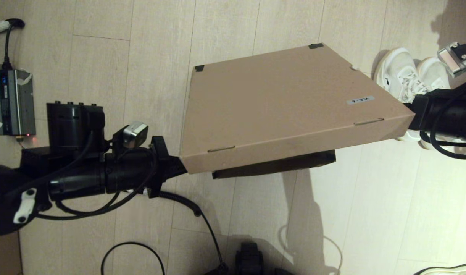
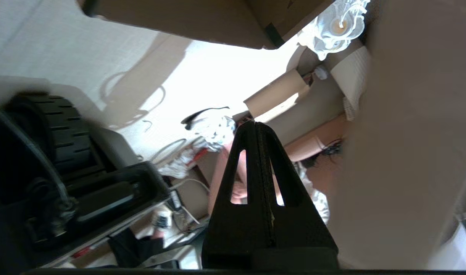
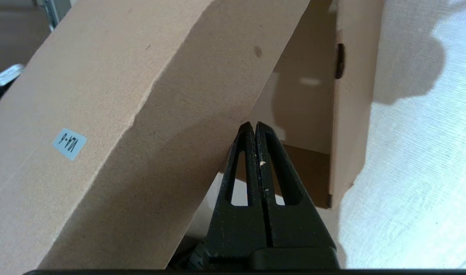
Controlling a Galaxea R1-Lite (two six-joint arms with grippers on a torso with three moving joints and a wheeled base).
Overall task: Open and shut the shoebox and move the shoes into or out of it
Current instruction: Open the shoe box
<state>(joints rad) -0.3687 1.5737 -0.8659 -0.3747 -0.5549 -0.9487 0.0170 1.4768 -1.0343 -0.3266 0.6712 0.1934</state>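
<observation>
Raised shoebox (image 1: 278,99) lid hides its inside; both clenched hands (image 3: 254,128) seemingly beneath it, shoes (image 1: 408,76) half-hidden.

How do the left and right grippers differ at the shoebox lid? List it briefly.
The left gripper is by the near-left corner of the shoebox lid; the right gripper is at its right end, in front of the shoes. The right gripper's tips meet the lid's side lip; the left gripper's tips point past the lid, which runs alongside. Shared: both jaws are shut on nothing, at the raised lid.
</observation>
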